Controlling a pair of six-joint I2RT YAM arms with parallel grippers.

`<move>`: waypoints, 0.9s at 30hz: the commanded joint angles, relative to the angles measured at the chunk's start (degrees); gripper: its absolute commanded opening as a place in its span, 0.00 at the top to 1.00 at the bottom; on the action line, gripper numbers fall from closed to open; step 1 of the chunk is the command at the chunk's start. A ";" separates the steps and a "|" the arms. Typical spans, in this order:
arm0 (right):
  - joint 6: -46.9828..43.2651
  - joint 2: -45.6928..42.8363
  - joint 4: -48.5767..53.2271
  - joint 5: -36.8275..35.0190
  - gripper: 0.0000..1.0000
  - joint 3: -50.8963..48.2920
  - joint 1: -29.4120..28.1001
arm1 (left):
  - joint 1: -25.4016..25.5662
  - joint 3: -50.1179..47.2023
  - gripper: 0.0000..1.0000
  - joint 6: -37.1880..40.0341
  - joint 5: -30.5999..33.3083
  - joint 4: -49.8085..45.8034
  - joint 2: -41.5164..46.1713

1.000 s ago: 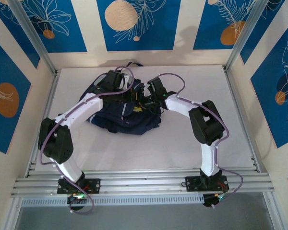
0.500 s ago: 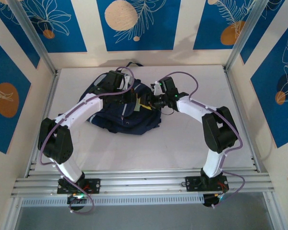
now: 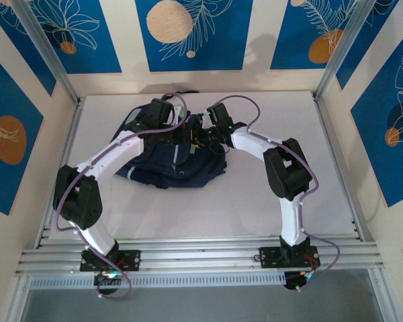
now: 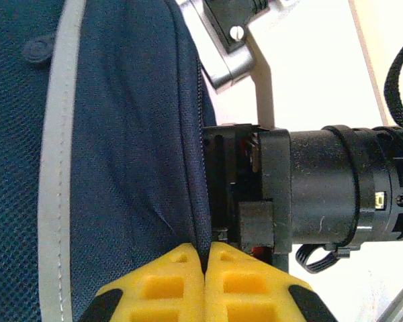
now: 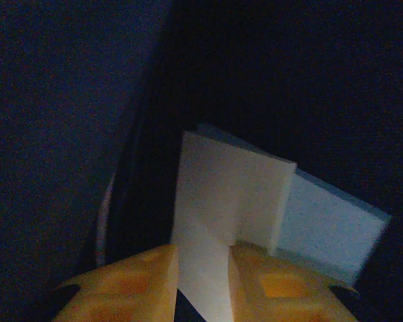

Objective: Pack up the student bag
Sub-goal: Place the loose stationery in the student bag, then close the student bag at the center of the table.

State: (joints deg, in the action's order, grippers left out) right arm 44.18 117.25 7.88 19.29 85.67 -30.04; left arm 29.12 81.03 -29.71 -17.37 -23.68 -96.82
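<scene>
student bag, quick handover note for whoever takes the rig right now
Left end effector: shut on the student bag, pinching its fabric edge by the zip.
Right end effector: reaching inside the dark bag, shut on a white block; a pale blue block sits just behind it.
Bag: lying on the table, far middle, between both arms.
Done: white block is inside the opening.
Left: probably release it, back the right arm out, then close the bag.

The white table [image 3: 245, 201] is carrying the bag [image 3: 181, 176] (navy, crumpled), which is lying toward its far left.
</scene>
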 commanded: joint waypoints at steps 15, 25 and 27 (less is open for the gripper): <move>-10.59 -24.33 20.38 -15.06 0.48 -20.50 -1.23 | -0.27 -1.78 0.49 0.54 -0.19 2.85 5.17; -7.64 -23.47 24.03 -25.27 0.40 -15.88 -15.89 | -5.82 -16.59 0.33 -2.97 3.61 5.62 13.61; -4.94 -21.17 22.98 -27.84 0.39 -13.90 -18.71 | -7.25 -19.67 0.32 -3.86 4.24 6.06 15.43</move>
State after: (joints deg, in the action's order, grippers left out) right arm 35.66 93.58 31.03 -3.66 68.47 -46.11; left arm 23.64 64.31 -31.59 -14.96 -18.79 -84.36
